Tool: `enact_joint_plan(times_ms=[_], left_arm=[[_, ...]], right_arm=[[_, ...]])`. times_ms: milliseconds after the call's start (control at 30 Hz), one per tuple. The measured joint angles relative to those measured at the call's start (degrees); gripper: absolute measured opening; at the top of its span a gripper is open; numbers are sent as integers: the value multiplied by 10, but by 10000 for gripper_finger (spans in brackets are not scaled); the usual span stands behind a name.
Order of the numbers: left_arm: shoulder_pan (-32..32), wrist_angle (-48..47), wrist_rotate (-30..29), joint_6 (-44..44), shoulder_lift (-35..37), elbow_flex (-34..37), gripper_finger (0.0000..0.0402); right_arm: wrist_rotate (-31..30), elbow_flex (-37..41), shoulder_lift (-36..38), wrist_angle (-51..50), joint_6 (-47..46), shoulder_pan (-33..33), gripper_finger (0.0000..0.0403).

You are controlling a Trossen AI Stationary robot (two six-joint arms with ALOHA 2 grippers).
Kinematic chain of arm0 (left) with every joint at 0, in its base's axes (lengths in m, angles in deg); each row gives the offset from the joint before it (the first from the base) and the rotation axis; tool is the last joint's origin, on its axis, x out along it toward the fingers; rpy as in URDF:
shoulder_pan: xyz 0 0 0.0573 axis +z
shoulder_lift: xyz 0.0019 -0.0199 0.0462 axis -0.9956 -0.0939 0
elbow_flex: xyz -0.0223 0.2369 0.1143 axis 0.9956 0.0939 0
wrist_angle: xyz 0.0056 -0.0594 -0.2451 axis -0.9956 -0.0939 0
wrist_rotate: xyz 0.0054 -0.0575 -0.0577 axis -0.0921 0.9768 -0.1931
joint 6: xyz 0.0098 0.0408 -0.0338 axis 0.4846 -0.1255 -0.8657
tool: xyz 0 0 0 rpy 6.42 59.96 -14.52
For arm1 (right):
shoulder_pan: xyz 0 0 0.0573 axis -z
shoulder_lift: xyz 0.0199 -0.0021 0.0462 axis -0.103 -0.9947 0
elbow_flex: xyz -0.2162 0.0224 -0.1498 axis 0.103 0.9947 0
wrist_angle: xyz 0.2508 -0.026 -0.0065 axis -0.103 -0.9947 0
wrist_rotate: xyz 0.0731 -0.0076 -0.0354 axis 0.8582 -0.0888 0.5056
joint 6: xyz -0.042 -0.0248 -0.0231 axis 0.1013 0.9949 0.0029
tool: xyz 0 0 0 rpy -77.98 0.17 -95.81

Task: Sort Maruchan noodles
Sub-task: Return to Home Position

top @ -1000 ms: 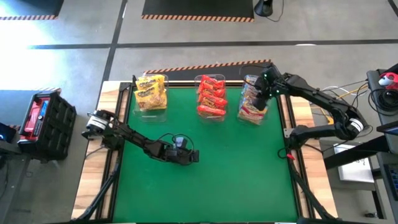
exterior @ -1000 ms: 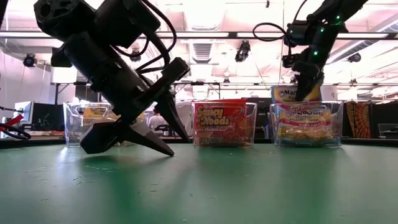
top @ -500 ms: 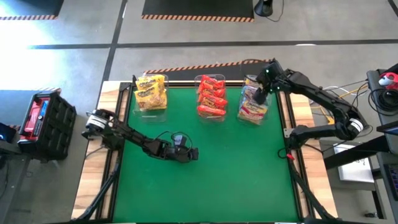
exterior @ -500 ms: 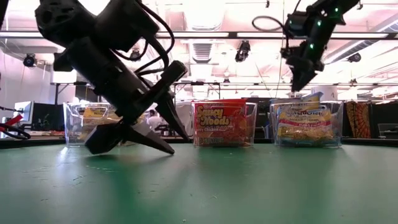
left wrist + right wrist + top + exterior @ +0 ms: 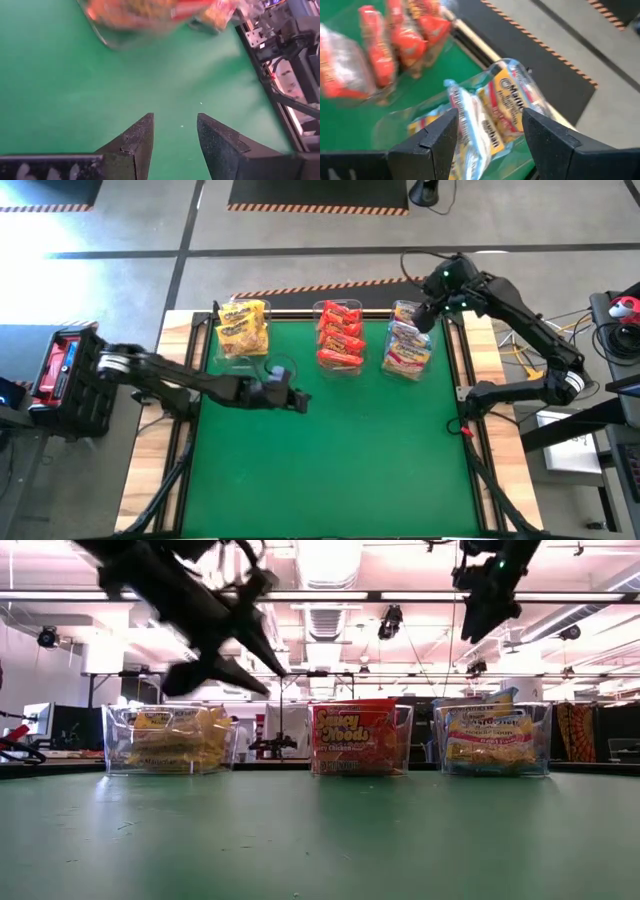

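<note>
Three clear bins stand in a row at the table's far edge. The left bin holds yellow-orange Maruchan noodle packets. The middle bin holds red packets, and the right bin holds pale multicoloured packets. My right gripper hangs open above the right bin, clear of its packets, with nothing between its fingers. My left gripper is open and empty, raised above the green mat in front of the left and middle bins.
The green mat in front of the bins has nothing on it. Wooden strips and black frame bars run along the table's sides. A black and red case sits off the table's left edge.
My right gripper has risen out of the right bin, and the pale packet that stood upright under it now lies tilted on the pile. My left gripper has lifted off the mat and drawn toward the table's far left, its wrist rolling.
</note>
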Motion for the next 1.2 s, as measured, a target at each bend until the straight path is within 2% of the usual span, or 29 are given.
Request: enact_joint_plan(times_ms=[100,267,367,467,800,1033,1200], left_arm=[[11,-97,-13,24,85,0,134],[9,-238,-81,47,242,0,134],[4,-282,-115,73,323,0,134],[3,-279,-127,136,378,0,134],[2,-288,-125,287,443,-13,134],[2,-356,-127,363,468,-78,134],[2,-371,-130,414,474,-117,134]], right_arm=[[27,-18,8,-30,6,0,208],[37,-14,50,-34,-2,0,208],[38,2,89,-33,-31,0,208],[38,21,135,-34,-73,0,208],[31,78,278,-27,-183,0,208],[26,123,345,-26,-222,0,208],[24,186,406,-7,-256,0,208]])
